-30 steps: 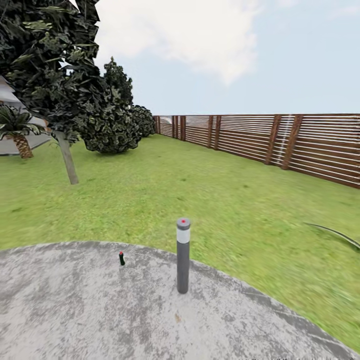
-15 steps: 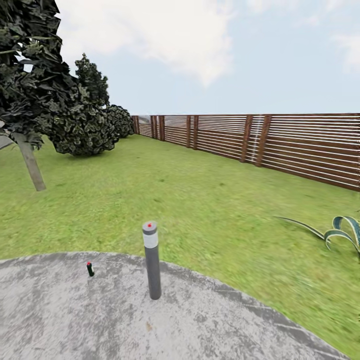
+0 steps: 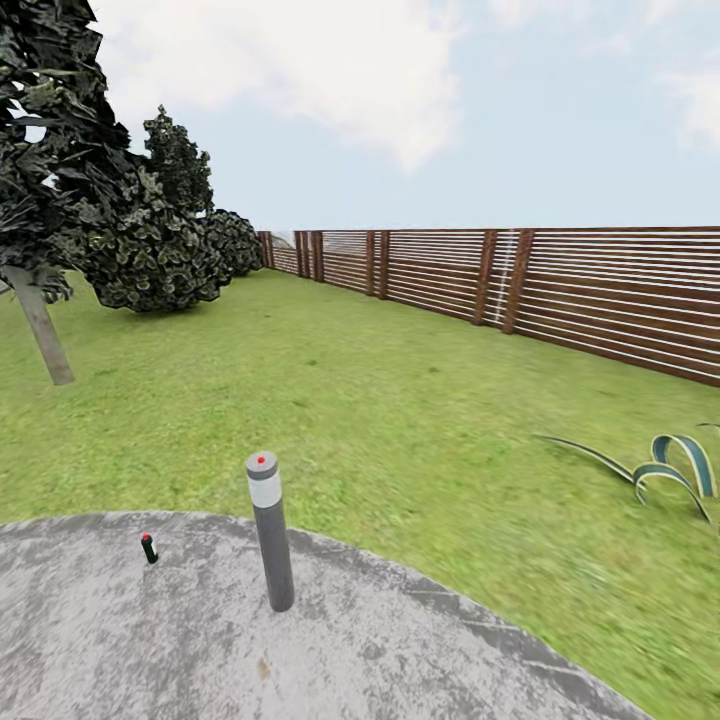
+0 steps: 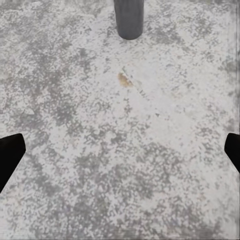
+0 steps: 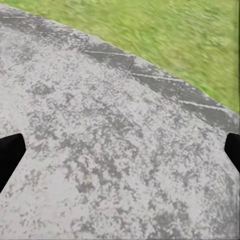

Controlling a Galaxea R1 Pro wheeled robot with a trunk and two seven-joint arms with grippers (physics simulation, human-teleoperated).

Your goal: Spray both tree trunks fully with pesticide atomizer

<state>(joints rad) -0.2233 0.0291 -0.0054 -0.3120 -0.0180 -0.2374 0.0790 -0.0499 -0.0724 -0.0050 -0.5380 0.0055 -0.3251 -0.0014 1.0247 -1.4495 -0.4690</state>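
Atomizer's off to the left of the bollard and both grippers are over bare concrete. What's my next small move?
Probably turn the base left and ease toward the pesticide atomizer. It stands left of the bollard on the floor, and both wrist views show only paving between open fingers.

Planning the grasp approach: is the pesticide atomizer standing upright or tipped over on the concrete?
Upright. The pesticide atomizer stands on the concrete floor with its red top uppermost, beside the grey bollard, not touching it.
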